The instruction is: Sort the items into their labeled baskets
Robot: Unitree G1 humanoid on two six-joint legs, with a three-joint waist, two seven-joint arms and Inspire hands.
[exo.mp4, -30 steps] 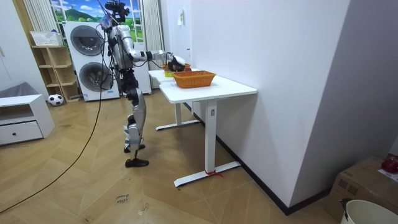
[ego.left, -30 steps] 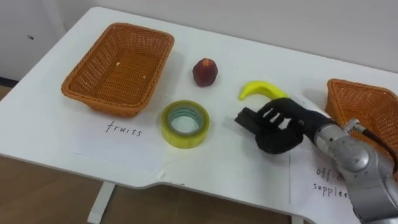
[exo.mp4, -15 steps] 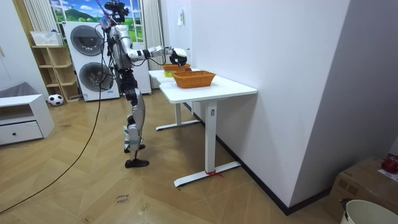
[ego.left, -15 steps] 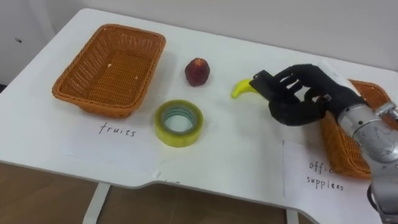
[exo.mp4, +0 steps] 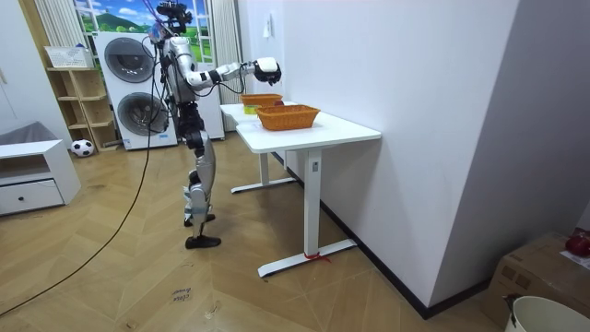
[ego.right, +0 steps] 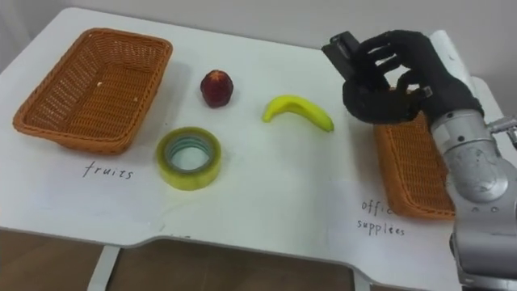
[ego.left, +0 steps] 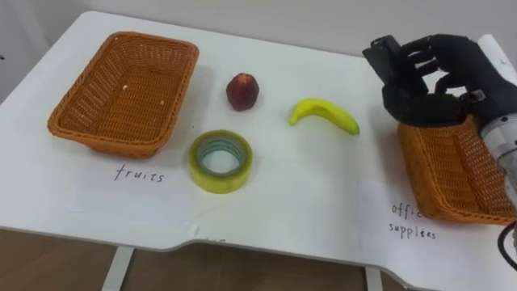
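The right robot hand (ego.left: 443,79) is hanging in the air at about 2 o'clock in the eye view, its fingers curling around a small black rectangular object (ego.left: 383,56) and grasping it well above the left side of the wicker office-supplies basket (ego.left: 452,178), which is sitting at 3 o'clock on the white desk (ego.left: 299,190). A yellow banana (ego.left: 325,115) is lying near the centre, with a red fruit (ego.left: 242,91) at its 9 o'clock. A roll of yellow tape (ego.left: 220,162) is lying flat at 6 o'clock from that fruit. The empty wicker fruit basket (ego.left: 73,121) is sitting at 10 o'clock. In the room view the robot is standing at the desk's long side, arm reaching over it.
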